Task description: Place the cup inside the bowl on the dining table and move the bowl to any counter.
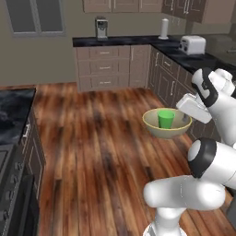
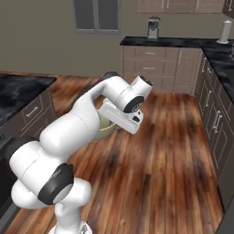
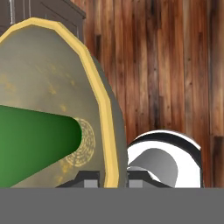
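Fingers (image 3: pixel 109 180) pinching bowl (image 1: pixel 167 131) rim, apparently airborne, cup (image 1: pixel 166 119) inside

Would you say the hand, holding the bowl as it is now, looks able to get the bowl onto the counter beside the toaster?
Probably yes: the hand grips the bowl by its rim, with the cup inside, above open floor; the counter near the toaster looks bare.

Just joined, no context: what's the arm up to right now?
The gripper is clamped on the rim of the bowl, one finger inside and one outside, holding it in the air above the wood floor. The cup stands upright inside the bowl. The counter lies ahead along the far wall; the bowl is not set down yet.
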